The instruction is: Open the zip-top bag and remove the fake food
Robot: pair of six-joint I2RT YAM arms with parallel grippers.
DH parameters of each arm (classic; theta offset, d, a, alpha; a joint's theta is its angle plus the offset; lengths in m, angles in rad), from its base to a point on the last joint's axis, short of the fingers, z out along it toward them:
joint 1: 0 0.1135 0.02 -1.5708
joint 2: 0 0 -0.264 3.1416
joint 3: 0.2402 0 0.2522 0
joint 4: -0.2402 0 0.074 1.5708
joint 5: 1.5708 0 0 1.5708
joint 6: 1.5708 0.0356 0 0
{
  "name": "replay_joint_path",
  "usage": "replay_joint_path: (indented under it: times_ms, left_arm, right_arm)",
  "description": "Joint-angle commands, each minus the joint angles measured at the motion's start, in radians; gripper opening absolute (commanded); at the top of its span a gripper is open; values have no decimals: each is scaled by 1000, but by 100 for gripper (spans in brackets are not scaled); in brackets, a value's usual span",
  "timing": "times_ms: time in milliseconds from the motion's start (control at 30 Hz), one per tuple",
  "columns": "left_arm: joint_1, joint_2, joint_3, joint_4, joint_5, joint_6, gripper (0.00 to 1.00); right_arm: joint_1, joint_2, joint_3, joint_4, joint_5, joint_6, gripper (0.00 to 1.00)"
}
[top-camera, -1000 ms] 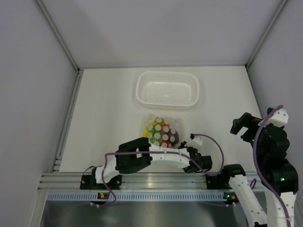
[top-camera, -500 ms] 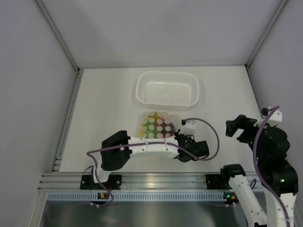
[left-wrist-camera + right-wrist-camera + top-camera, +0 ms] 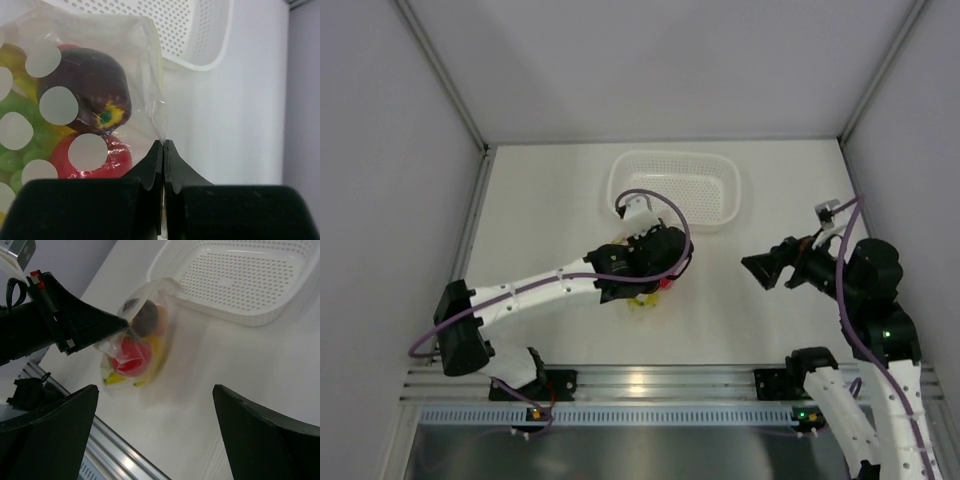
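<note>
Left wrist, zip-top bag (image 3: 145,65) pinched in left tool (image 3: 163,149)

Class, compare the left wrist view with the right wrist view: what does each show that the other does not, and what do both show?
Left wrist only: the left gripper seen tip-on, shut on the zip-top bag film, and the yellow-green spot on the dark maroon fruit. Right wrist only: the open right gripper, most of the white basket, the metal rail. Both: bag, maroon fruit, red tomato, part of the basket.
</note>
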Motion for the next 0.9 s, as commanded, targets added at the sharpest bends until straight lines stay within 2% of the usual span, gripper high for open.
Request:
replay_joint_path:
  times_ms: [0, 100, 133, 167, 200, 233, 267, 300, 333, 367, 400, 433, 467, 500, 567, 633, 667, 767, 833, 867]
  left_arm:
    - [-13, -81, -23, 146, -62, -160, 0]
    - [-14, -129, -34, 146, -122, -226, 0]
    - [-14, -149, -37, 146, -133, -236, 0]
    - [-14, -158, -37, 146, -139, -245, 0]
    - [-14, -167, -38, 147, -148, -262, 0]
    - [-16, -181, -46, 146, -148, -268, 0]
    - [-16, -186, -49, 146, -148, -274, 0]
    - [-17, -192, -52, 146, -147, -286, 0]
    - [-20, -195, -55, 146, -141, -290, 0]
    - [-22, -196, -61, 146, -138, -293, 0]
    - [-25, -196, -66, 146, -133, -305, 0]
    - [-28, -196, -69, 146, -125, -309, 0]
    - [-30, -195, -77, 146, -122, -316, 0]
    - [-30, -195, -78, 146, -121, -328, 0]
    - [-36, -196, -80, 146, -118, -336, 0]
    - [-39, -201, -75, 146, -121, -333, 0]
    - [-46, -204, -74, 146, -165, -325, 0]
    - [-77, -219, -80, 144, -187, -319, 0]
    - [-77, -229, -90, 144, -184, -320, 0]
    - [-77, -232, -93, 144, -182, -325, 0]
  right_arm:
    - [34, 51, -64, 281, -227, 86, 99]
    - [106, 74, -139, 453, -166, 131, 100]
    - [186, 85, -145, 472, -129, 120, 99]
    - [238, 100, -144, 478, -5, 76, 99]
    - [349, 128, -142, 498, 70, 51, 99]
    - [405, 138, -145, 510, 140, 24, 99]
    - [463, 152, -147, 519, 297, -7, 99]
    - [519, 183, -148, 531, 369, -61, 99]
    - [627, 201, -151, 571, 430, -91, 99]
    - [681, 217, -161, 590, 566, -116, 99]
    - [778, 255, -164, 608, 628, -168, 98]
    - [821, 275, -164, 633, 688, -191, 97]
    - [862, 293, -165, 672, 825, -225, 94]
    - [896, 333, -165, 708, 874, -240, 93]
    - [959, 375, -155, 751, 909, -270, 85]
    - [966, 441, -147, 769, 915, -273, 69]
    - [967, 459, -148, 794, 916, -280, 58]
    - [967, 501, -165, 823, 914, -271, 44]
    - [969, 507, -178, 870, 899, -267, 38]
    - [969, 507, -188, 884, 887, -262, 27]
